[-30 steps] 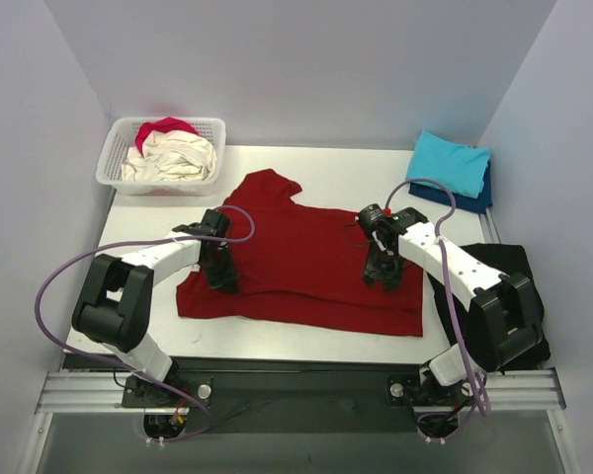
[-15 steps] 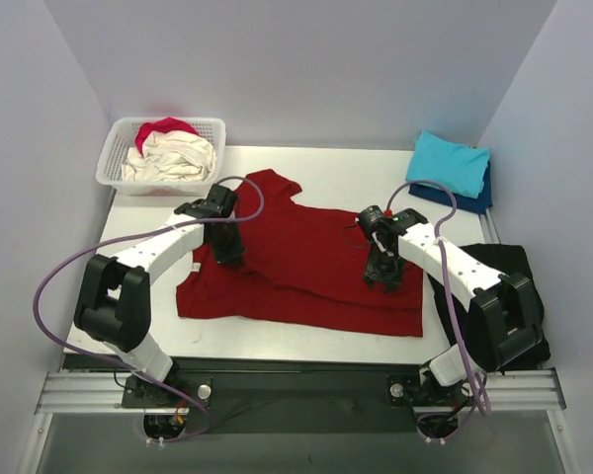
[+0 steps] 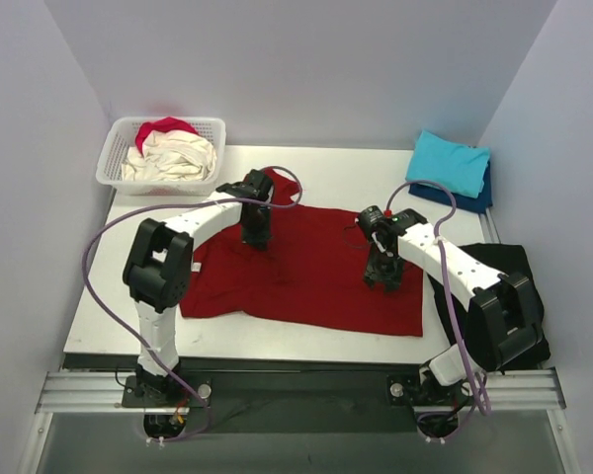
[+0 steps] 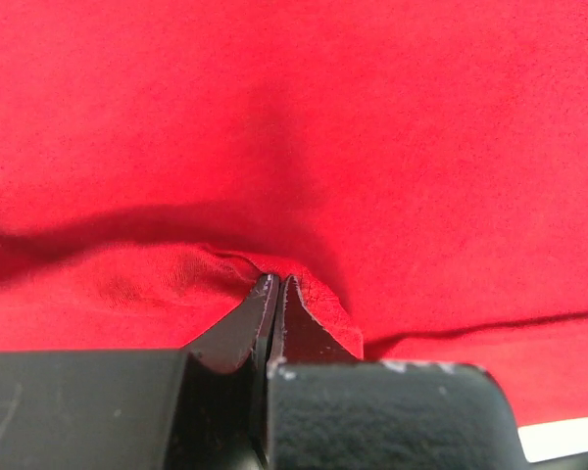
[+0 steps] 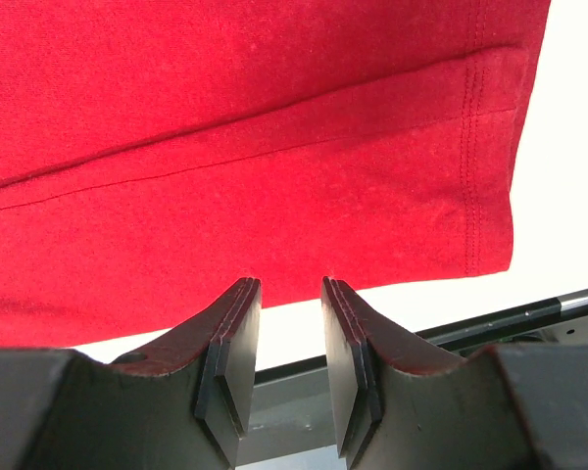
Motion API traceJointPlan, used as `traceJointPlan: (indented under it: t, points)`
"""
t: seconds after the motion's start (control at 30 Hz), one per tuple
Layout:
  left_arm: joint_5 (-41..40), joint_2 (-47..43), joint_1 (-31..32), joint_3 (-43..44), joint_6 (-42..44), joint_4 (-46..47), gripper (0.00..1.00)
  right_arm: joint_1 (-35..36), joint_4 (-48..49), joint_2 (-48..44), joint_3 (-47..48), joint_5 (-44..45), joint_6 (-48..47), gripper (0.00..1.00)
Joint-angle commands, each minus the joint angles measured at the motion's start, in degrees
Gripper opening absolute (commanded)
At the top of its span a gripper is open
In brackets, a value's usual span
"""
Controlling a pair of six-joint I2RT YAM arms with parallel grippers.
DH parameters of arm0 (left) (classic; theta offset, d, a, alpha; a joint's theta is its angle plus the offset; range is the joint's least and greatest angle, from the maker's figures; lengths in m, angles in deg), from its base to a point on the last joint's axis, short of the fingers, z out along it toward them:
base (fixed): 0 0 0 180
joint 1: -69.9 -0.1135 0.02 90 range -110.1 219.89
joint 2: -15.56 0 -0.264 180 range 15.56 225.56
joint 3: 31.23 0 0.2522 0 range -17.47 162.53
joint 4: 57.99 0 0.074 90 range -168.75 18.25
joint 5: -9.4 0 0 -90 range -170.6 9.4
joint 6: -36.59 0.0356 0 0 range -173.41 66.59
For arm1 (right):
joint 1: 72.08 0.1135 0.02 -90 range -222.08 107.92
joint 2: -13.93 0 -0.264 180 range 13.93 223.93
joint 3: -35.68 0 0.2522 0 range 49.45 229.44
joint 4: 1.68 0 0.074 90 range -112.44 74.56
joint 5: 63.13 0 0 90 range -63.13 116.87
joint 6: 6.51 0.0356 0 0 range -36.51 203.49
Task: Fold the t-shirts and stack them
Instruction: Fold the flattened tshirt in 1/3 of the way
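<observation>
The dark red t-shirt [image 3: 316,276] lies spread on the white table. My left gripper [image 3: 256,235] is over its upper left part, shut on a pinched fold of the red cloth [image 4: 314,294]. Its fingertips [image 4: 267,286] are pressed together with fabric bunched round them. My right gripper [image 3: 384,277] is open just above the shirt's right part, and the shirt's hem [image 5: 470,147] lies beyond its fingers [image 5: 237,313]. The turquoise t-shirt [image 3: 451,161] lies folded on the navy blue one [image 3: 476,200] at the back right. The cream t-shirt [image 3: 178,158] and the pink-red one [image 3: 164,126] are in the basket.
The white lattice basket [image 3: 114,158] stands at the back left corner. A black cloth [image 3: 509,267] lies on the table's right edge beside my right arm. Grey walls close in the table on three sides. The table's front edge and rail [image 5: 529,313] show in the right wrist view.
My left gripper has moved up and to the right, from the shirt's left side to its upper middle, dragging red cloth with it over the shirt. My right arm has stayed in place.
</observation>
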Motion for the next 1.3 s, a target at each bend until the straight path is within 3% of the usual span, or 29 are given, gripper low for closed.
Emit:
traceJointPlan:
  t: [0.0,0.2,0.23,0.33,0.57,0.73,0.93,1.27]
  points:
    - [-3.29,2.43,2.05,5.25,5.42,-0.83,0.0,0.42,-2.53,0.42,0.58,1.51,0.16,0.32]
    - [-6.71,1.21,3.1,3.32,9.64,3.74,0.02,0.6,-2.53,0.25,-0.12,1.42,0.78,0.32]
    - [-8.21,-0.19,3.01,2.8,9.82,4.44,0.13,0.69,-2.53,0.16,-0.29,1.42,0.86,0.32]
    - [-14.1,-4.14,2.49,0.78,8.34,4.62,0.31,0.86,-2.44,-0.01,-0.73,1.51,0.95,0.32]
    - [-17.28,-16.89,0.2,-7.39,3.15,1.91,0.41,1.22,-2.35,-0.54,-3.81,1.6,0.6,0.34]
    - [-12.45,-23.05,-0.67,-18.81,-0.45,-2.84,0.42,1.22,0.63,-0.54,-7.85,-0.68,-0.27,0.39]
    - [-7.78,-27.18,-2.43,-31.64,-4.67,-2.32,0.42,1.21,5.29,1.39,-10.23,-4.46,-2.21,0.42]
    - [-14.55,-19.63,-9.81,-30.6,-5.82,-8.03,0.4,1.22,10.56,7.89,-11.2,-8.41,-5.38,0.42]
